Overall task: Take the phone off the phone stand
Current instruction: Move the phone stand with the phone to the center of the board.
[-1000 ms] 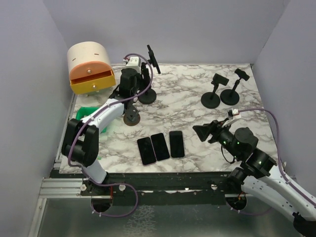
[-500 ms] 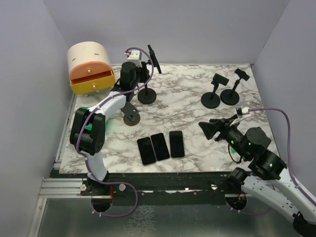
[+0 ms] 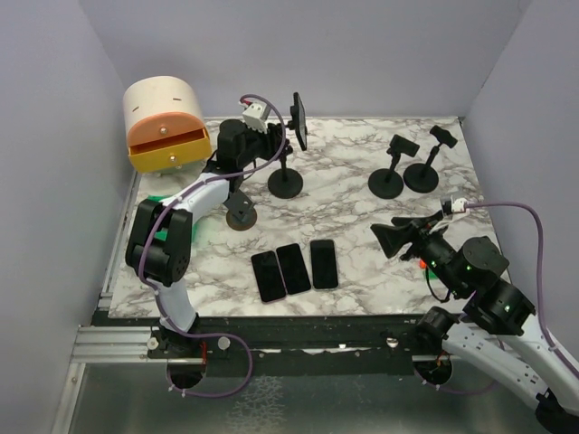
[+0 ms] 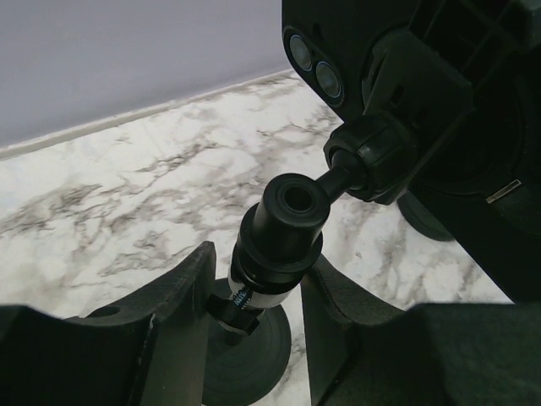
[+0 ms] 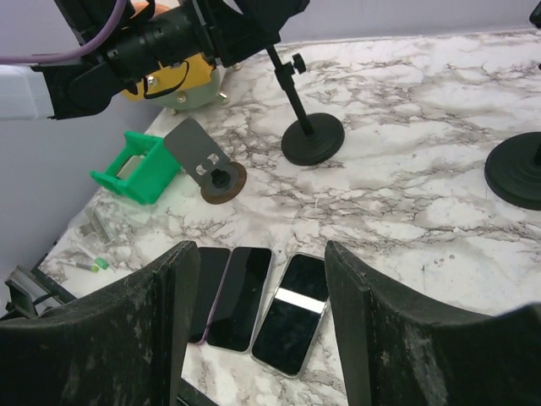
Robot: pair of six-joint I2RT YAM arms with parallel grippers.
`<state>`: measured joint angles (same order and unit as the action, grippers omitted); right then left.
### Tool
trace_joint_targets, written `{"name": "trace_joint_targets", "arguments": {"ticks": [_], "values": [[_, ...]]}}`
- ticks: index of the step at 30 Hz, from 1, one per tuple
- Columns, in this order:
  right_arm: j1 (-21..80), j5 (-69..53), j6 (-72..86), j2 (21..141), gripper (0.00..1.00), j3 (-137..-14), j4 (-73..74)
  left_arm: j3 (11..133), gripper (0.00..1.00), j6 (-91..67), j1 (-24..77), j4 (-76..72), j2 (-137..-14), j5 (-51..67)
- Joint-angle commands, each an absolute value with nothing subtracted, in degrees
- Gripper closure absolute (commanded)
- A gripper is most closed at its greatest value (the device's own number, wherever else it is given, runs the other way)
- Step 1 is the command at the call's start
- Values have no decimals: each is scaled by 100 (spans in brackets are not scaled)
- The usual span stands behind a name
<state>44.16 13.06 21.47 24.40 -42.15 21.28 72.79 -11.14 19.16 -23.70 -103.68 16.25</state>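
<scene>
The phone [image 3: 298, 120] sits clamped on edge at the top of a black phone stand [image 3: 287, 183] at the back of the marble table. My left gripper [image 3: 271, 143] reaches in from the left at the stand's neck. In the left wrist view the fingers [image 4: 182, 292] are shut on the stand's neck joint [image 4: 279, 228], and the phone's back with two lenses [image 4: 423, 76] fills the upper right. My right gripper [image 3: 384, 237] hovers open over the near right of the table with nothing between its fingers [image 5: 389, 338].
Three dark phones [image 3: 293, 268] lie flat side by side near the front. Two bare stands [image 3: 387, 176] [image 3: 423, 172] are at the back right. A tipped stand [image 3: 241, 212], a green holder [image 3: 158, 206] and an orange drawer box [image 3: 167, 127] sit at the left.
My left gripper closed on the stand's neck. Stand and phone then slid right and a little nearer, the phone turning. The right arm drifted slightly right.
</scene>
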Motion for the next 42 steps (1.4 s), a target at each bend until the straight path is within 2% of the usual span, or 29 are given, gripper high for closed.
{"name": "trace_joint_targets", "arguments": {"ticks": [1, 8, 17, 23, 28, 33, 40, 41, 42], "values": [[4421, 1215, 1974, 2340, 35, -4321, 2311, 7291, 100, -1388, 2017, -3447, -9810, 3511], [4421, 819, 2025, 2294, 35, -4146, 2177, 7315, 100, -1273, 2202, -3463, -9894, 4976], [4421, 694, 1951, 2325, 35, -3843, 1934, 7620, 100, -1204, 2386, -3511, -10364, 5840], [4421, 1104, 2066, 2391, 27, -3469, 1092, 7525, 100, -1173, 2429, -3580, -10569, 5996], [4421, 1142, 1937, 3140, 16, -4029, 1089, 7269, 100, -954, 2461, -3603, -10521, 5827], [4421, 1202, 1905, 3768, 15, -4481, 1000, 7253, 100, -1002, 2507, -3604, -10585, 5724], [4421, 2416, 1969, 4617, 19, -5279, 1011, 7093, 100, -997, 2566, -3604, -10553, 5675], [4421, 2365, 1947, 4717, 19, -5374, 915, 7062, 94, -997, 2566, -3604, -10531, 5651], [4420, 2335, 1954, 4801, 19, -5446, 813, 7023, 84, -994, 2566, -3604, -10503, 5623]]}}
